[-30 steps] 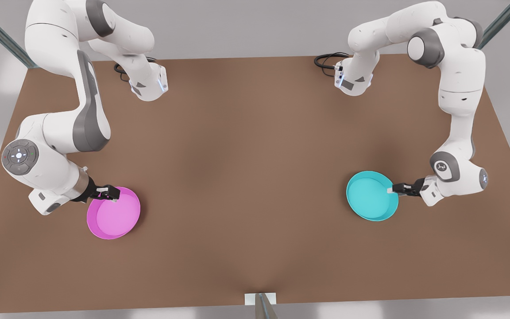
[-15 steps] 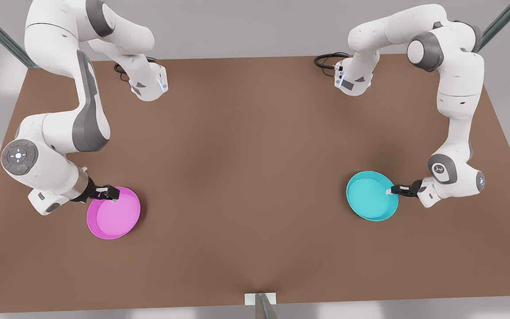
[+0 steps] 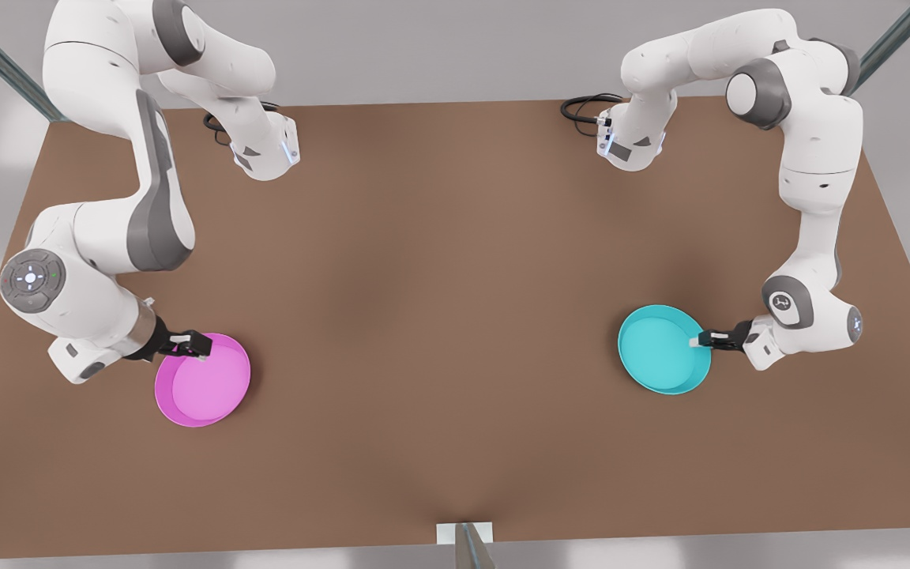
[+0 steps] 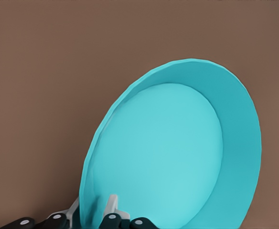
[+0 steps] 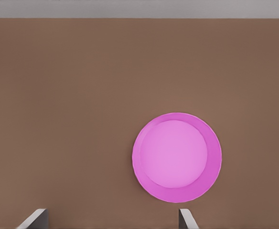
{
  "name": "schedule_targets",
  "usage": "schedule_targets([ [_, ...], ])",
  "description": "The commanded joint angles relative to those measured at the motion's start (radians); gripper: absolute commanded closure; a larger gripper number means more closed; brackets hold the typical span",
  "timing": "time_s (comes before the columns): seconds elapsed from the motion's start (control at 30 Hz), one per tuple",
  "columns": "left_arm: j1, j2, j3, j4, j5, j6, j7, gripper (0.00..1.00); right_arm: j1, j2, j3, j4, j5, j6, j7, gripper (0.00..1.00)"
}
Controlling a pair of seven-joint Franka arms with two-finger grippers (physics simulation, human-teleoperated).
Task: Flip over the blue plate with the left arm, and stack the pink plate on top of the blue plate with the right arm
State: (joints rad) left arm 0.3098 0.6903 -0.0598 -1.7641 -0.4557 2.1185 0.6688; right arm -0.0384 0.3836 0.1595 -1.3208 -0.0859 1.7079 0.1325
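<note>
Evidently the left gripper (image 3: 698, 341) straddles the rim of the blue plate (image 3: 663, 348) at the front view's right, ready for flipping. The right gripper (image 3: 196, 345) hangs spread above the pink plate (image 3: 204, 380), resting opposite, awaiting stacking.

We see a plain brown desk (image 3: 439, 316) carrying two dishes: the pink plate (image 3: 203, 380) just beside the right end effector (image 3: 201, 348), the blue plate (image 3: 664, 349) at the left end effector (image 3: 697, 341), well apart.
</note>
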Motion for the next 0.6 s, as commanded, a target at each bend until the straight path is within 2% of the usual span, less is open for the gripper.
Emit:
schedule_targets([
  [0.0, 0.0, 0.0, 0.0, 0.0, 0.0, 0.0, 0.0, 0.67, 0.0, 0.0, 0.0, 0.0, 0.0, -0.001, -0.001, 0.0],
  [0.27, 0.0, 0.0, 0.0, 0.0, 0.0, 0.001, 0.0, 0.73, 0.0, 0.0, 0.0, 0.0, 0.0, -0.001, 0.001, 0.0],
  [0.57, -0.001, 0.006, 0.0, 0.002, 0.0, 0.0, -0.003, 0.74, -0.006, 0.0, 0.0, 0.0, 0.0, -0.001, -0.001, 0.0],
])
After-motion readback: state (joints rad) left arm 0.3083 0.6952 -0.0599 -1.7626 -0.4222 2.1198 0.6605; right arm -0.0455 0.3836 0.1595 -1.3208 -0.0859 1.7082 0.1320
